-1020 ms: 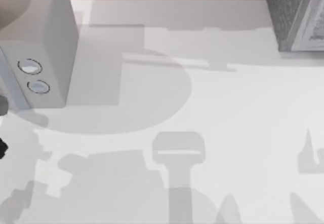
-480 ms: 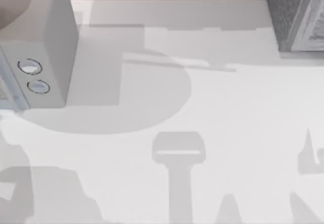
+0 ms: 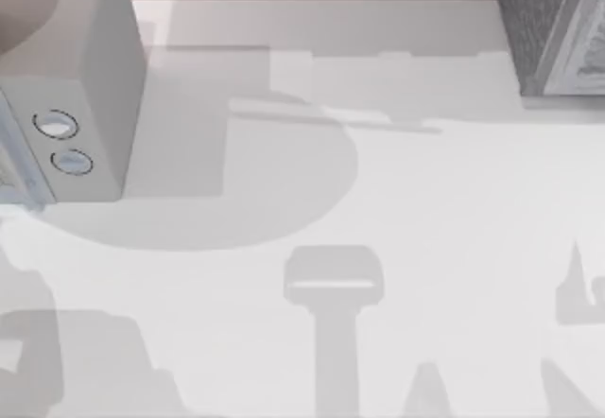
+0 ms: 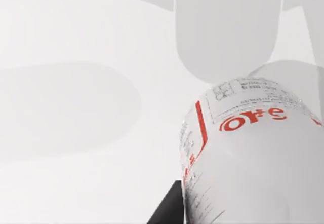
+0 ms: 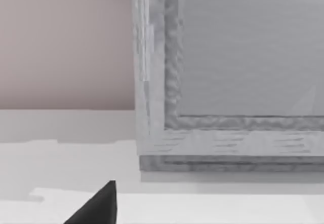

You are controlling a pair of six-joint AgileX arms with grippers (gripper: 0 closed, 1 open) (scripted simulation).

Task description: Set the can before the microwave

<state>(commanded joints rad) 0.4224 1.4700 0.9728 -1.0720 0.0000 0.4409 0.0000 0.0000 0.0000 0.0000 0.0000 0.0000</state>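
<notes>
The microwave [image 3: 66, 106] is seen at the left edge of the table [image 3: 378, 200] in the top view, toward the far-left corner, with its two ringed dials [image 3: 62, 142] on the front panel near its right end. A darker speckled grey box [image 3: 553, 26] is set at the far-right corner of the table, well apart from the microwave.

The can [image 4: 253, 153] is seen close up in the left wrist view, its white side and red label turned toward the camera, above the pale table surface [image 4: 76, 82]. It appears tilted relative to the camera. A dark finger [image 4: 167, 206] of the left gripper is seen just beside the can's lower side; whether the can is pinched by that gripper cannot be told, and the can's place relative to the microwave cannot be judged.

In the right wrist view, a dark fingertip [image 5: 98, 206] of the right gripper is seen low over the table, pointed toward the speckled box [image 5: 228, 82], which stands near it. Whether those fingers are spread or pressed together cannot be told.
</notes>
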